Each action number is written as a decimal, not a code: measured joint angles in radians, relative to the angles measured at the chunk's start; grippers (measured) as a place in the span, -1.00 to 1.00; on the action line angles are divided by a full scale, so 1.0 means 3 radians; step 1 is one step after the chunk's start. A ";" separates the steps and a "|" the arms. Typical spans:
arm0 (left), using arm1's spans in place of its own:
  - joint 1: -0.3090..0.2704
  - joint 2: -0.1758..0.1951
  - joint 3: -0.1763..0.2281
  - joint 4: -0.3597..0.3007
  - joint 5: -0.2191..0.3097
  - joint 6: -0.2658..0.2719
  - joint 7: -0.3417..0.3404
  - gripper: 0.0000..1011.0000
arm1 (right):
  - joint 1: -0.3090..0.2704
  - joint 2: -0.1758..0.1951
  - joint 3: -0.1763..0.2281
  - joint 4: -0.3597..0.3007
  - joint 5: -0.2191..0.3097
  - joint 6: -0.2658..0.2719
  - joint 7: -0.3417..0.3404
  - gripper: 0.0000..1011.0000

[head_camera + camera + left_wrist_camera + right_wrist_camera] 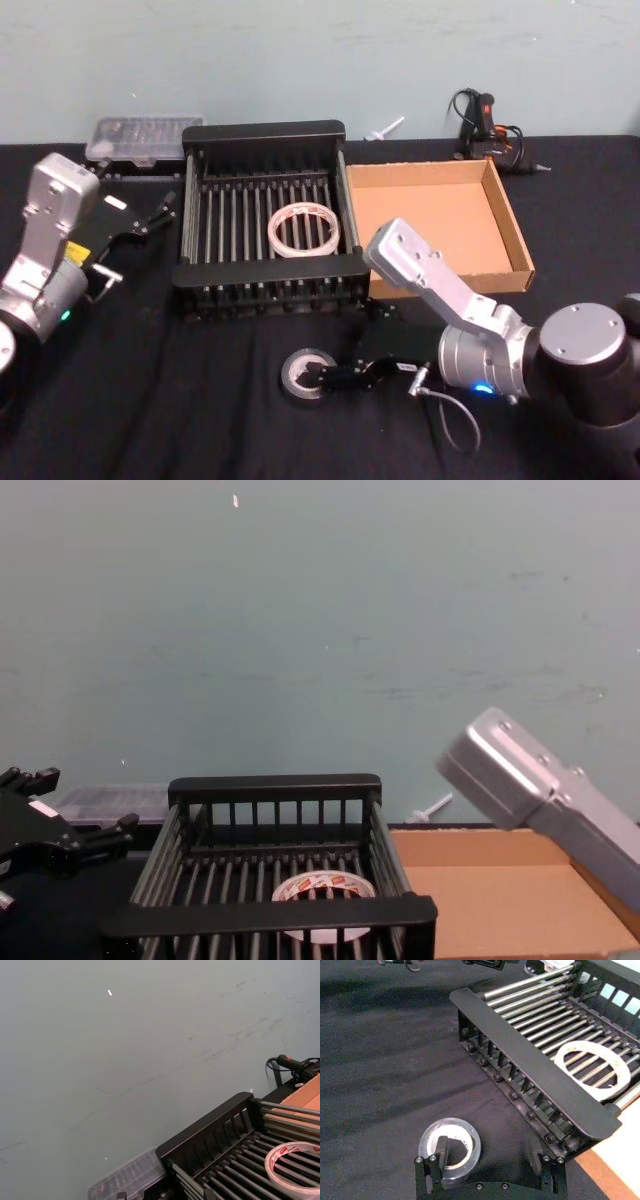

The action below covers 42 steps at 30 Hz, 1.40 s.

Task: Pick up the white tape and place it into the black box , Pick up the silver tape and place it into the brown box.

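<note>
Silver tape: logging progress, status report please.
Right gripper open, fingers straddling silver tape on table. Left gripper open, idle beside black box. White tape already inside. Brown box path unobstructed.

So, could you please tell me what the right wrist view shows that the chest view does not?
Right wrist view alone: the silver tape lying flat on the black cloth in front of the black box, with the open right gripper at it, one finger inside the core. Both: part of the brown box beside the black box, part of the left gripper left of it, and the white tape lying flat in the black box.
</note>
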 joint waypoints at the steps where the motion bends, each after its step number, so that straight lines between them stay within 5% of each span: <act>1: 0.0000 0.0000 0.0000 0.0000 0.0000 0.0000 0.0000 0.98 | 0.0012 -0.0006 -0.0008 0.0014 -0.0001 0.0000 0.0002 0.98; 20: 0.0000 0.0000 0.0000 0.0000 0.0000 0.0000 0.0000 0.98 | 0.0235 -0.0121 -0.0151 0.0279 -0.0020 0.0080 0.0040 0.98; 42: 0.0000 0.0000 0.0000 0.0000 0.0000 0.0000 0.0000 0.98 | 0.0254 -0.0133 -0.0176 0.0305 -0.0036 0.0117 0.0033 0.98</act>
